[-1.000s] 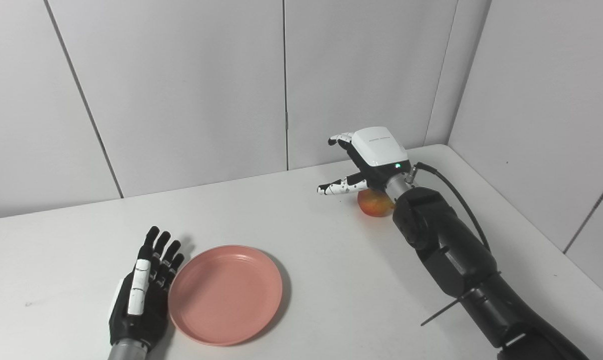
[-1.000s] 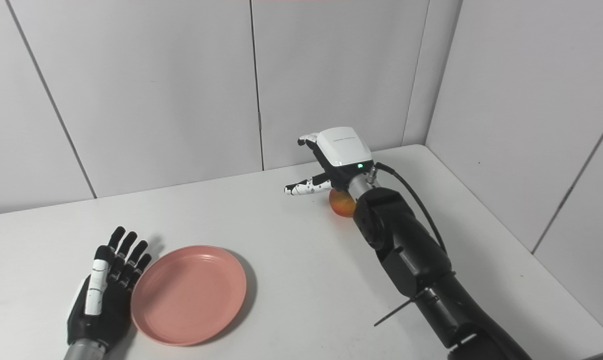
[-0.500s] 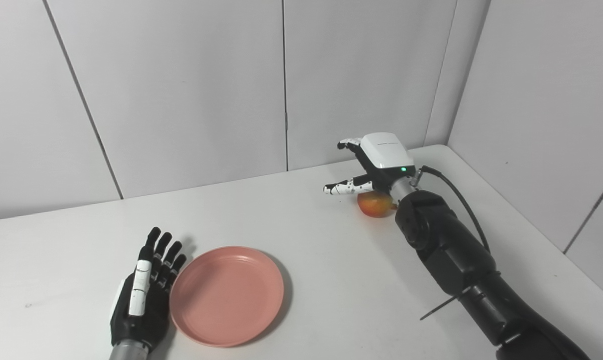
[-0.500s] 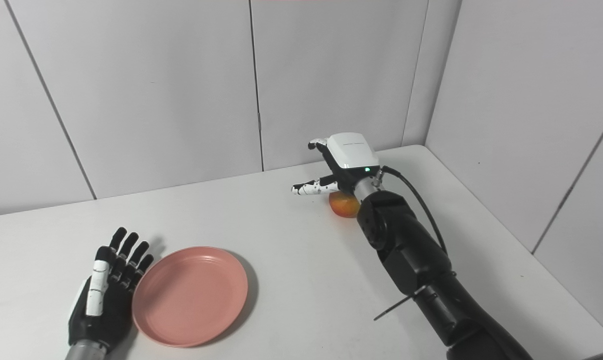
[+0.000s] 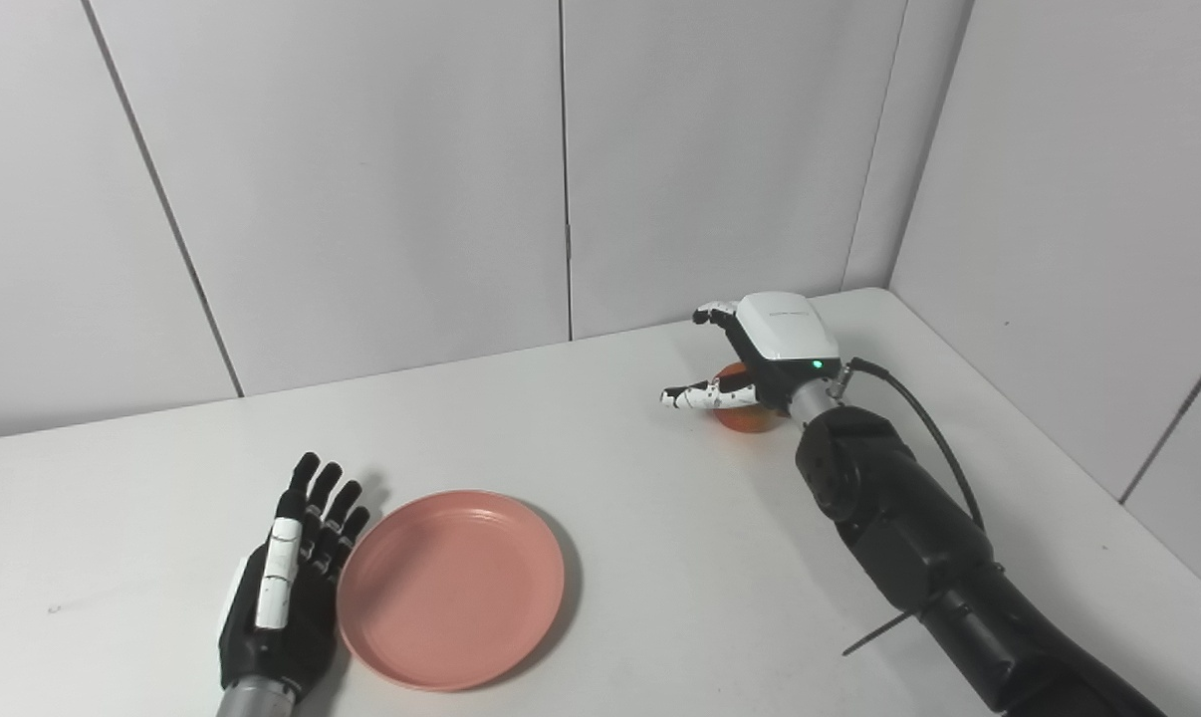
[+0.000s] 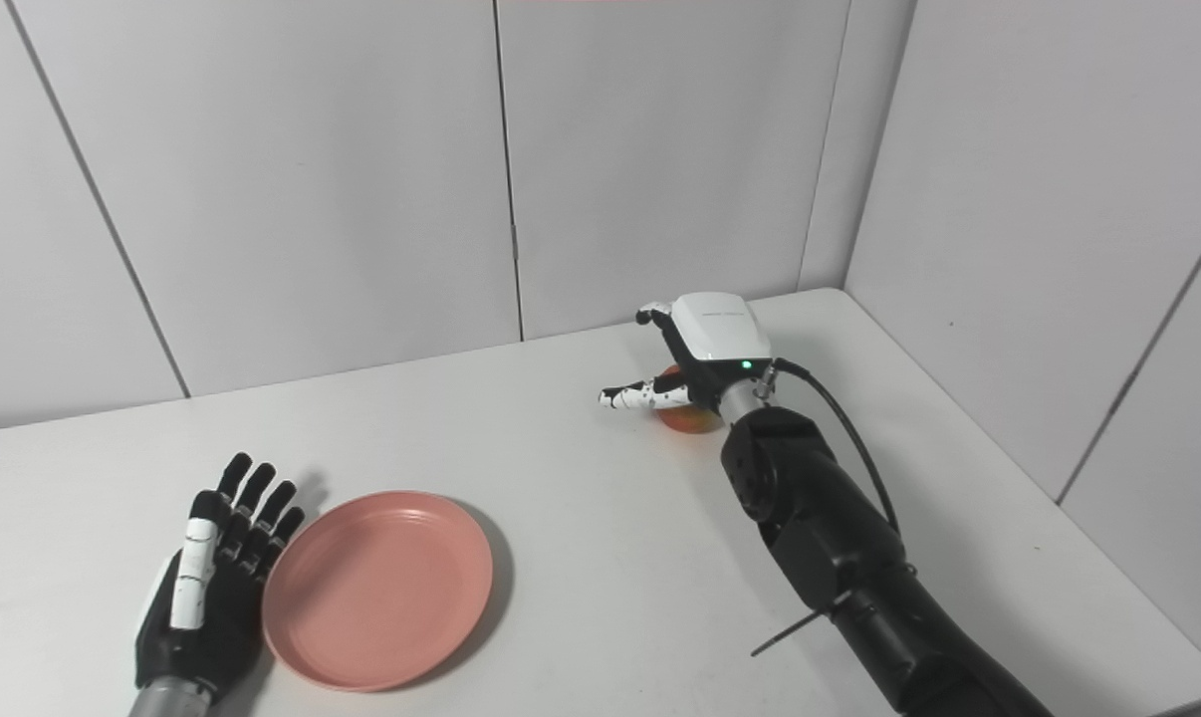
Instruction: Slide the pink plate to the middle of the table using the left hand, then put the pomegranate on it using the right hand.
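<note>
now right robot hand point(image 5: 760, 349) covers pomegranate point(image 5: 743, 413).

A salmon-pink plate point(image 5: 451, 588) lies on a plain white table point(image 5: 610, 518), backed by pale grey wall panels point(image 5: 361, 179). The left hand point(image 5: 287, 588) is glossy black with one white strip. The right hand point(image 5: 760, 349) is white-backed, its black-speckled white fingers point(image 5: 705, 396) over an orange-red pomegranate point(image 5: 742, 416); a green light glows at its wrist.
</note>
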